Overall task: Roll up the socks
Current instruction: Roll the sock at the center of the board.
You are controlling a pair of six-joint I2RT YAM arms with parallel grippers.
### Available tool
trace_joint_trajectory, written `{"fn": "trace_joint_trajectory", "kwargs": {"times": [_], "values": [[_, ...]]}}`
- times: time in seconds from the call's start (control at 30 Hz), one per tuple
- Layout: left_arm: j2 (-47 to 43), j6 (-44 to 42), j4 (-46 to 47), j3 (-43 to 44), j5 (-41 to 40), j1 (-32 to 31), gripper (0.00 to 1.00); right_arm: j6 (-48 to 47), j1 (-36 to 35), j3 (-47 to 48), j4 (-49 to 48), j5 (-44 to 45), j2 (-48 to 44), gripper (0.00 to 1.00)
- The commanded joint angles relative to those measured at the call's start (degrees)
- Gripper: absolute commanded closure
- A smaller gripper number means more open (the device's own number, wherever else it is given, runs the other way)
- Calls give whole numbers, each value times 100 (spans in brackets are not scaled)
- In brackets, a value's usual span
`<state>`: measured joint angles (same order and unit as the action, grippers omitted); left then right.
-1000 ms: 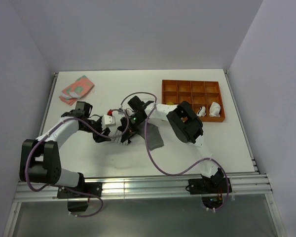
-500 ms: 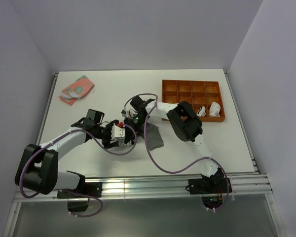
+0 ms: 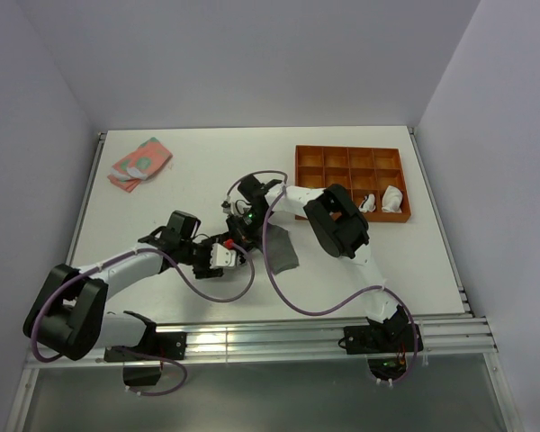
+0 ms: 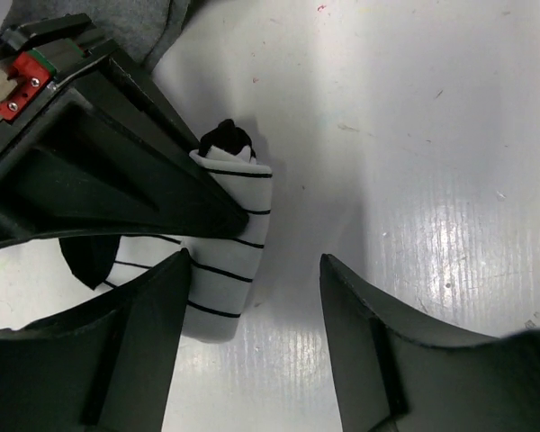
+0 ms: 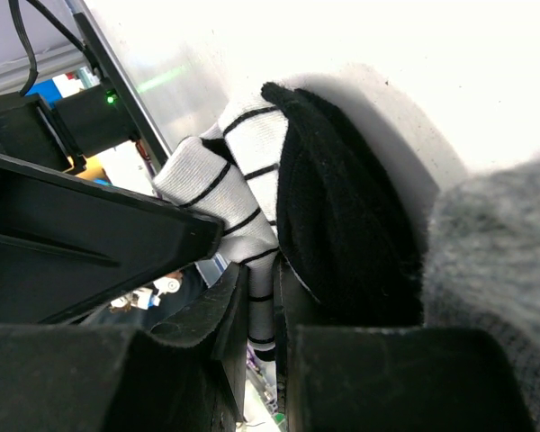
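Right gripper [image 5: 263,290]: jaws nearly together, pinching white black-striped fabric sock [image 5: 218,180] beside its black cuff. Left gripper [image 4: 255,263]: jaws spread wide, holding nothing; one finger [image 4: 153,333] just beside rolled striped sock, contact unclear. Sock lies mid-desk, nearer front edge, and is hidden beneath both wrists in overhead view. Plain grey sock [image 3: 282,249] lies just right of it. Orange compartment tray [image 3: 349,149] sits by far right corner. Bare white desk [image 3: 162,198] shows toward left edge and front right corner.

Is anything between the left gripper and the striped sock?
Nothing visible does. The striped sock lies at the left gripper's open fingers, beside one of them. The right gripper is shut on the same sock.
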<state>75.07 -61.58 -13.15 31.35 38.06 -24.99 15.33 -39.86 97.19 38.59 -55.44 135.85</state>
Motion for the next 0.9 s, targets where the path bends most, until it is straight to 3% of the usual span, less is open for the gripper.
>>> {"fn": "trace_joint_trajectory", "kwargs": {"times": [0.0,0.17,0.27,0.47,0.6,0.73,0.87], "values": [[78,85,243,11,25,-85,37,-356,57,-314,272,1413,513,96],[411,295,207,282,0,-85,45,-391,66,-437,210,1422,433,97],[824,269,-291,721,26,-93,54,-417,66,-499,184,1404,372,97],[1247,270,-583,969,-45,-93,56,-461,57,-604,140,1431,293,97],[1440,331,-978,1250,113,-93,64,-417,66,-701,35,1475,135,96],[1738,340,-1487,1478,87,-85,81,-277,66,-912,-211,1755,-137,94],[1924,349,-1831,1663,26,-85,99,-57,66,-1193,-684,2063,-515,83]]}}
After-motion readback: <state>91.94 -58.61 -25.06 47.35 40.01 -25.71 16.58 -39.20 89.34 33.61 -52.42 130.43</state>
